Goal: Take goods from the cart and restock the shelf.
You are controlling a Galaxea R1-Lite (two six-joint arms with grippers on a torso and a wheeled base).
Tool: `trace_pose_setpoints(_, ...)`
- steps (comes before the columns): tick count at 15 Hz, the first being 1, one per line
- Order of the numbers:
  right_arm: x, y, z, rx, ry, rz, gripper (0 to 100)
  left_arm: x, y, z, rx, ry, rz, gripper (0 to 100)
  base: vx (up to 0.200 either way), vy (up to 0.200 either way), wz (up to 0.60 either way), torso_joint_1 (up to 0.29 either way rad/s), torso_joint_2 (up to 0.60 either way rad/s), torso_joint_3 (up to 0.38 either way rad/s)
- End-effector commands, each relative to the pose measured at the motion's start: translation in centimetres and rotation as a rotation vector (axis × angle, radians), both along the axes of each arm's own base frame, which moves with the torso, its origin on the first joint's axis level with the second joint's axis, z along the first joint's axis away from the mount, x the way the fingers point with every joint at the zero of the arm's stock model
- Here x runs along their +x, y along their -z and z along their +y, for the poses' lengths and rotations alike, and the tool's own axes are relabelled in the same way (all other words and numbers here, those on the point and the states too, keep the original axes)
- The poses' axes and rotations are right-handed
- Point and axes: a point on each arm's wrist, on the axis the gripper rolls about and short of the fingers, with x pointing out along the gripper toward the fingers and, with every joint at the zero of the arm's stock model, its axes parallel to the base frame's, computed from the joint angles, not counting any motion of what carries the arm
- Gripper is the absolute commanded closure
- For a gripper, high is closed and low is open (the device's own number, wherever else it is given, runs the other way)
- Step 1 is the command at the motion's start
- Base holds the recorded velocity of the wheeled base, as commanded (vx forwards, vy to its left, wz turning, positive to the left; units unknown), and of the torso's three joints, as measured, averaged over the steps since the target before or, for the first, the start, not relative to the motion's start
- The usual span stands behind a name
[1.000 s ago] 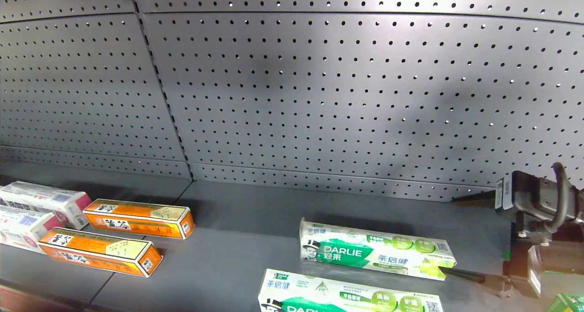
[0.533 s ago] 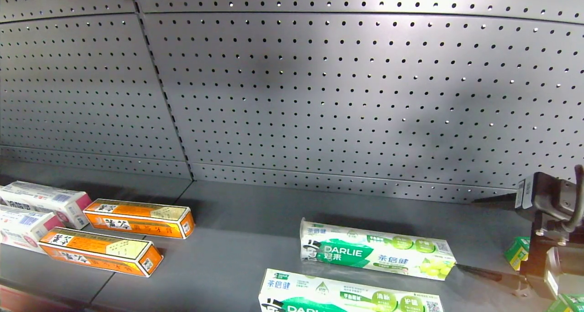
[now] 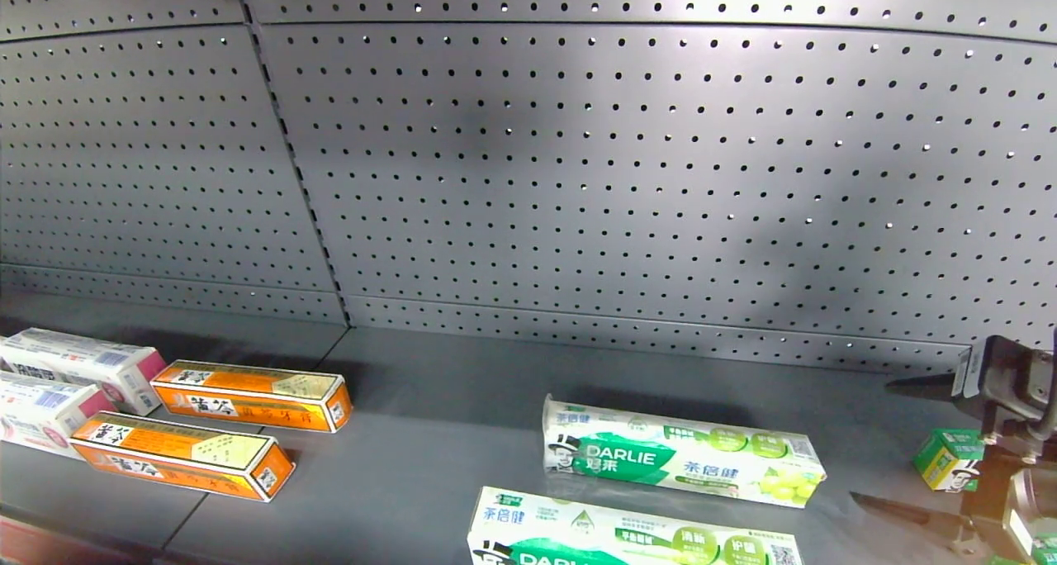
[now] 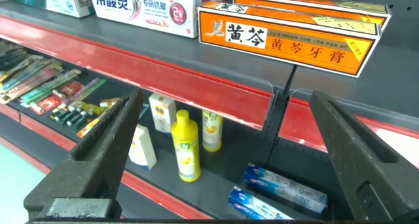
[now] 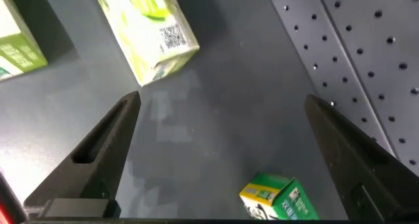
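A small green box (image 3: 950,459) stands on the grey shelf (image 3: 462,416) at the far right, close to the pegboard back. My right gripper (image 3: 871,441) is open around it, one finger on each side and neither touching. The right wrist view has the same small green box (image 5: 278,199) low between the wide fingers of the right gripper (image 5: 222,99). Two long green toothpaste boxes (image 3: 681,458) (image 3: 632,540) lie left of it. My left gripper (image 4: 226,96) is open and holds nothing, hanging in front of the shelf's red edge (image 4: 216,86), below an orange box (image 4: 288,40).
Two orange boxes (image 3: 252,396) (image 3: 182,455) and two white-and-pink boxes (image 3: 82,367) lie at the shelf's left. Bare shelf stretches between them and the green boxes. On the lower shelf stand yellow bottles (image 4: 186,149), blue toothpaste boxes (image 4: 285,185) and toothbrush packs (image 4: 46,86).
My right gripper has drawn back to the right and down, away from the long green box. The small green box came into view behind it and stays on the shelf.
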Motion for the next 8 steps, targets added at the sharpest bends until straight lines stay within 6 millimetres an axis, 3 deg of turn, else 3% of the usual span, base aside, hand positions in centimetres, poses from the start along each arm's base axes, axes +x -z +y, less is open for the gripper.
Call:
trace_pose_setpoints(1, 0.0, 0.4, -0.2, -0.004, 0.01, 0.009, 0, 0.0, 0.0, 0.0, 0.0, -0.001, 0.0, 0, 0.0, 0.0, 0.0, 0.0, 0.0, 0.0)
trace_pose_setpoints(8, 1.5, 1.2, 0.1, -0.021, 0.027, 0.041, 0, 0.0, 0.0, 0.0, 0.0, -0.001, 0.0, 0, 0.0, 0.0, 0.0, 0.0, 0.0, 0.0)
